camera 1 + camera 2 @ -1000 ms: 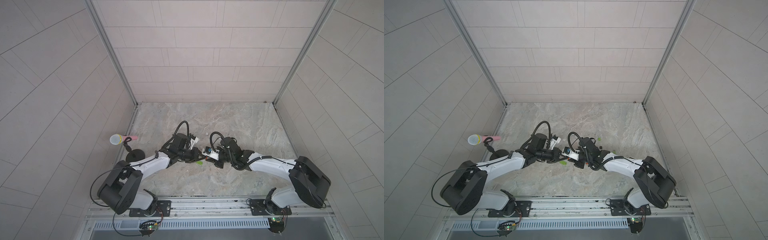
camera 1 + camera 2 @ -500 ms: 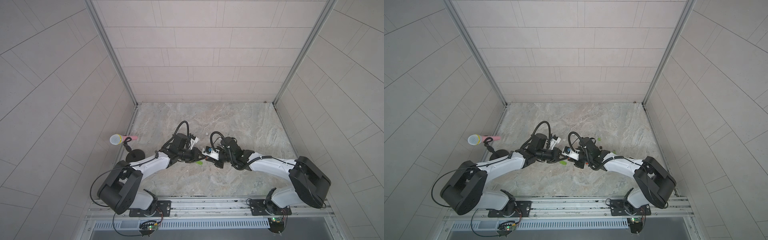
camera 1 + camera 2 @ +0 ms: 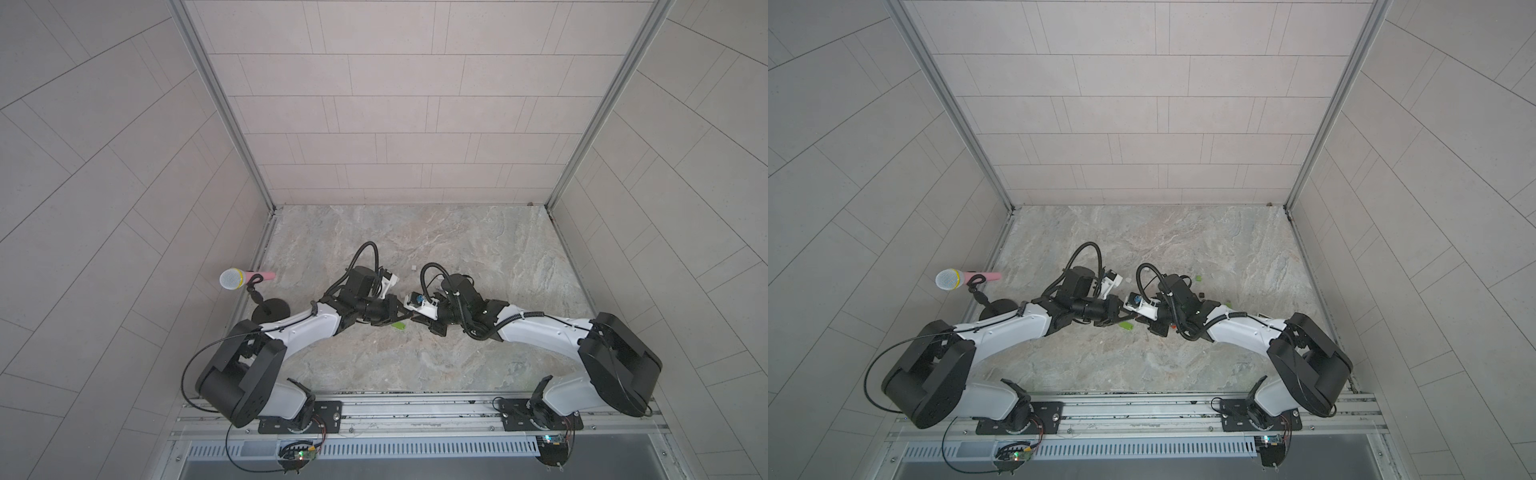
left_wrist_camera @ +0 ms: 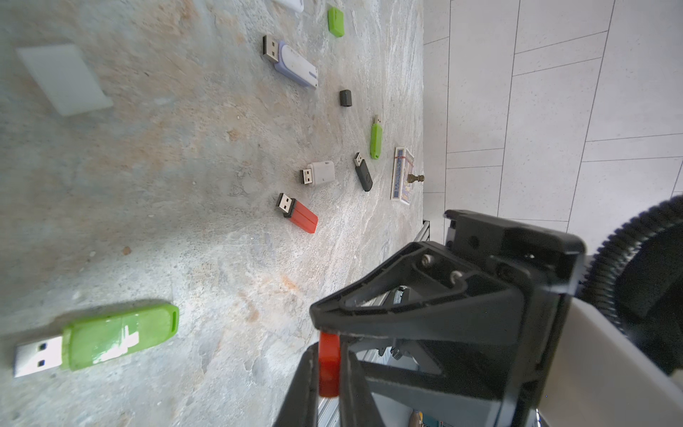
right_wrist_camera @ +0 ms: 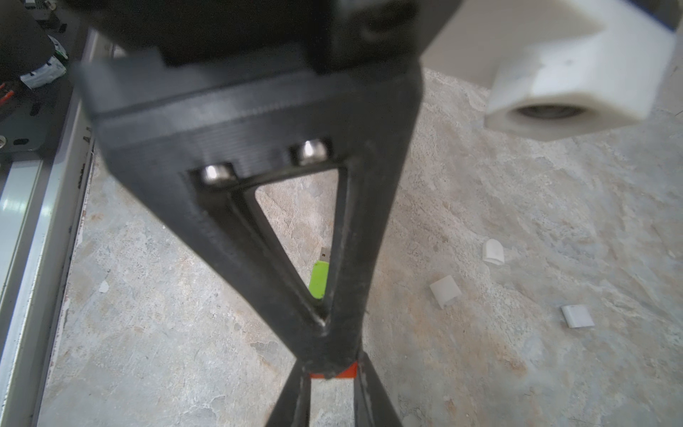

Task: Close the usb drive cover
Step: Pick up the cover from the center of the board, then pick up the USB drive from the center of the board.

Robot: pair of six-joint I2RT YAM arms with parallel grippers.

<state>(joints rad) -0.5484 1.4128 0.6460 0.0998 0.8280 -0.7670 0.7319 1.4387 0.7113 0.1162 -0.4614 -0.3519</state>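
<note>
While both arms meet tip to tip over mid-table, I see my left gripper pinched tight on the small glossy red cover, its matte black fingers flat against both faces. My right gripper has the same red piece spanning its narrow gap; firm hold or not, I can't tell. Down on the marbled grey-and-rust stone table lies the red usb drive, boxy, metal plug bare, well apart from the grippers. A scuffed lime-green drive sits nearer, white caps scattered. Pale matte tiled walls box the cell in; a mesh-headed pink microphone stands at the left edge.
</note>
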